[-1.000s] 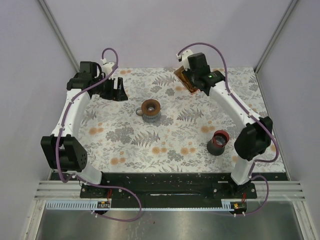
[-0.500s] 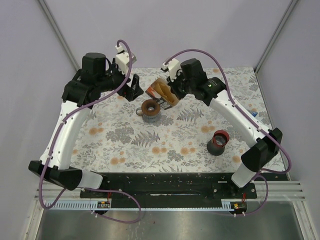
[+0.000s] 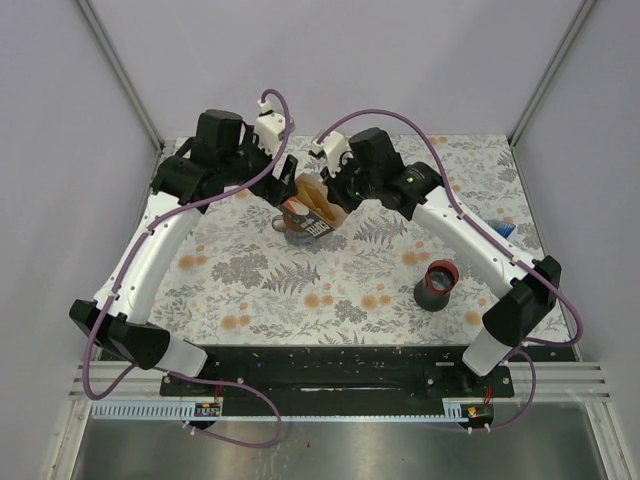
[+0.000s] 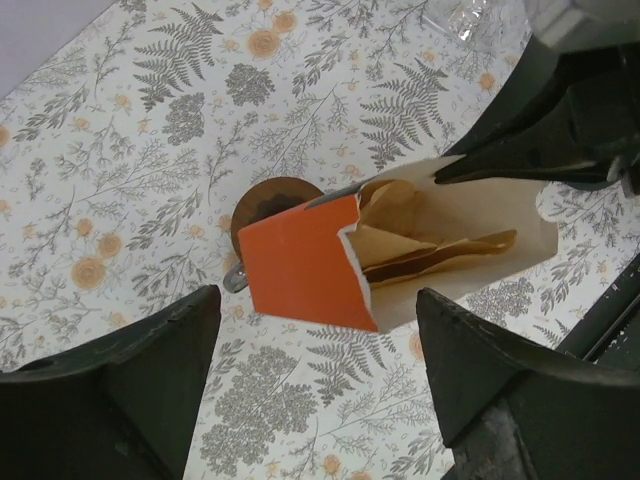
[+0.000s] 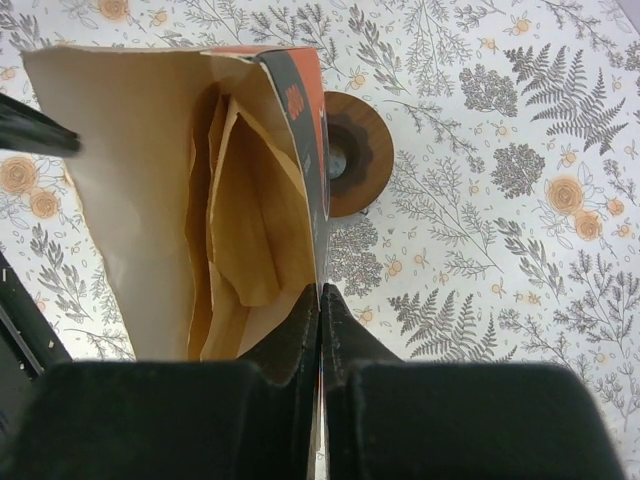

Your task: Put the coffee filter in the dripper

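Note:
My right gripper (image 3: 332,193) is shut on one wall of an open orange and black filter box (image 3: 312,208) and holds it above the table. The wrist view shows the pinch (image 5: 320,295) on the box (image 5: 140,170), with brown paper filters (image 5: 245,230) inside. The brown dripper (image 5: 355,150) sits on its grey cup below, partly covered by the box in the top view (image 3: 298,235). My left gripper (image 3: 287,185) is open and empty just beside the box mouth. In its view (image 4: 318,298) the box (image 4: 305,265), filters (image 4: 430,250) and dripper (image 4: 262,200) lie under it.
A dark cup with a red rim (image 3: 437,282) stands at the right front of the floral table (image 3: 300,290). A clear glass item (image 4: 460,18) lies near the back right. A small blue object (image 3: 505,229) sits at the right edge.
My right gripper carried the filter box from the back of the table to above the dripper. My left arm swung from the back left in to the box, gripper open.

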Tool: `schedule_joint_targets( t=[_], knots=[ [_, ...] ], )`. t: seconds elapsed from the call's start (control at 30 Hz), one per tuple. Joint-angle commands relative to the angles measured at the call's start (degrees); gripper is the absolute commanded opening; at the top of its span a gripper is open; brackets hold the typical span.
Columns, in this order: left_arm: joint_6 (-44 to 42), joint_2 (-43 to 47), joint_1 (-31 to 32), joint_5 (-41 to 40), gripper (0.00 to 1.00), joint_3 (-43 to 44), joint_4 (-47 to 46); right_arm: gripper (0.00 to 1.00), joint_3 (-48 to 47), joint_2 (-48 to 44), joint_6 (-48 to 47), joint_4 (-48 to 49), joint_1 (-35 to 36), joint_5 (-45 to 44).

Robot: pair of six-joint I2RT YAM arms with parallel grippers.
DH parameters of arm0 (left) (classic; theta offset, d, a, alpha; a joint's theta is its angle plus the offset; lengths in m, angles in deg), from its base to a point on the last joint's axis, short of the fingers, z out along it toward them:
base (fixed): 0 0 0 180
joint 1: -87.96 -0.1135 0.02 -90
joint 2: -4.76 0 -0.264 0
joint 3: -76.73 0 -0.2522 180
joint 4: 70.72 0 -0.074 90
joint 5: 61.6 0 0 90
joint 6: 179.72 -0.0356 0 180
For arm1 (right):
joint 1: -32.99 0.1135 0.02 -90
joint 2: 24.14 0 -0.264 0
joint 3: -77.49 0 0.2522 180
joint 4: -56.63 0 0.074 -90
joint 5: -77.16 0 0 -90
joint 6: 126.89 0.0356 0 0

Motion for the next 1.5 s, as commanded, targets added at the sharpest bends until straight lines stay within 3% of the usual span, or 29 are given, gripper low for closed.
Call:
schedule_joint_targets(
  t=[0.0,0.2,0.4,0.5,0.53,0.7,0.73,1.03,1.37,1.47],
  knots=[
    [2.39,-1.12,0.73,-2.99,0.80,-0.19,-2.44,0.00,-1.17,-1.33,1.40,3.03,0.97,2.68],
    [1.86,-1.74,0.99,-2.98,0.59,-2.64,-2.36,0.00,-0.47,-1.68,1.67,3.91,0.88,2.33],
    [1.51,-1.04,0.90,-2.90,0.14,-4.14,-2.27,0.00,-0.55,-1.60,2.10,5.14,0.88,1.36],
    [2.21,-0.78,0.99,-2.81,0.00,-4.49,-2.79,0.00,-0.64,-1.42,2.89,5.93,0.97,1.80],
    [2.56,-0.69,0.99,-2.98,0.00,-4.75,-3.14,0.04,-0.73,-1.33,3.33,6.11,0.88,1.63],
    [4.58,0.89,1.69,-6.14,0.00,-6.16,-5.43,0.41,-0.64,-4.05,6.23,9.18,0.97,1.62],
    [5.02,1.24,1.95,-7.02,0.00,-6.34,-6.04,0.43,-0.12,-5.28,6.85,10.58,0.97,1.63],
    [6.25,3.18,3.98,-12.74,0.00,-7.48,-8.07,0.42,9.20,-15.57,10.98,24.21,3.68,-0.13],
    [7.05,3.18,4.42,-12.39,0.00,-7.48,-7.89,0.35,6.83,-9.16,16.42,20.35,9.58,-9.09],
    [7.05,3.27,4.42,-12.30,0.00,-7.66,-7.98,0.27,5.95,-7.84,17.93,19.04,9.58,-12.52]
  ],
)
